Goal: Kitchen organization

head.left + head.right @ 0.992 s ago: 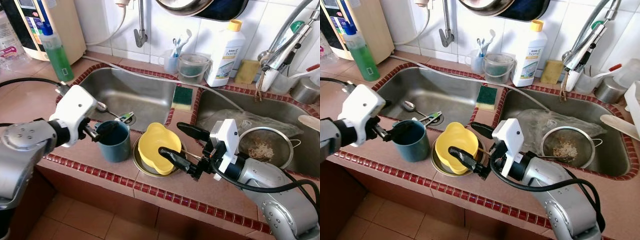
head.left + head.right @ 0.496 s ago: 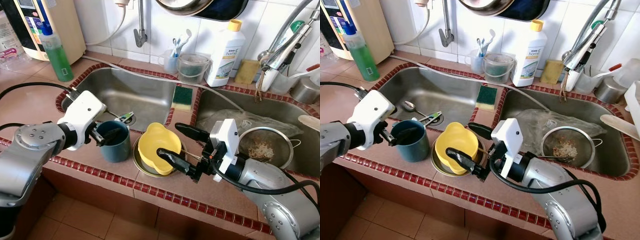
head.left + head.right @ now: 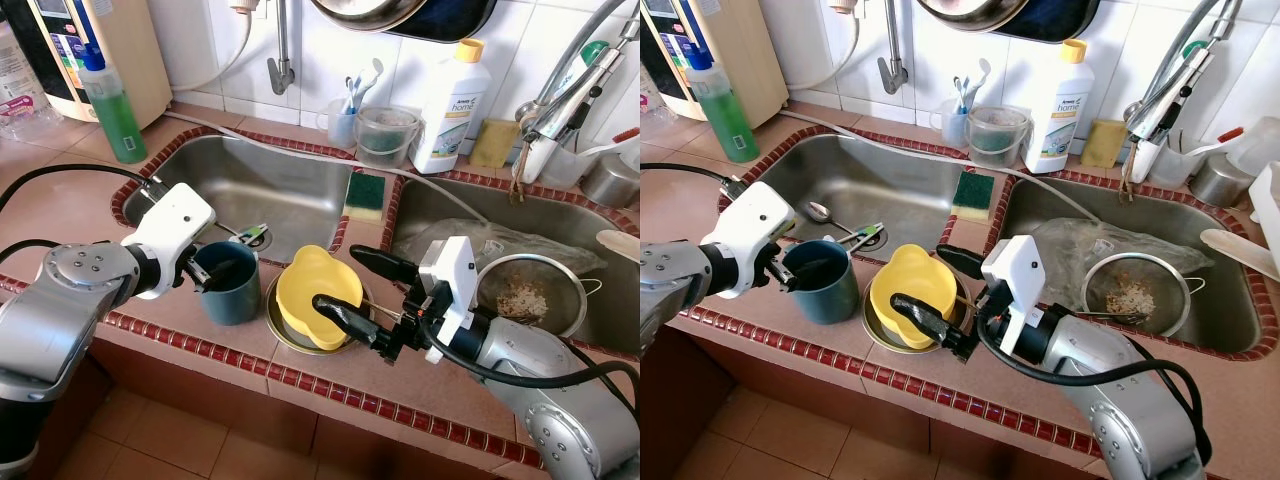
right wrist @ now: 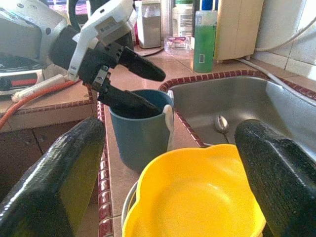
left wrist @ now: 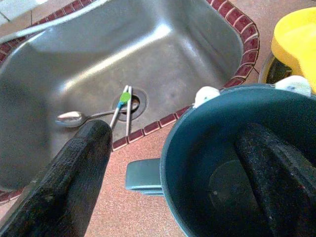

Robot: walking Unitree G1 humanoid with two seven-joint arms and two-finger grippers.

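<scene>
The left gripper point(image 3: 212, 272) has one finger inside the blue cup point(image 3: 230, 283) and one outside, not squeezed yet, while the right gripper point(image 3: 352, 290) stands wide apart at the yellow bowl point(image 3: 313, 293), so nothing is lifted yet.

The white detergent bottle point(image 3: 451, 107) with the yellow cap, standing against the tiled wall behind the sinks, carries a blue label with the word "home"; no other print is legible.
</scene>
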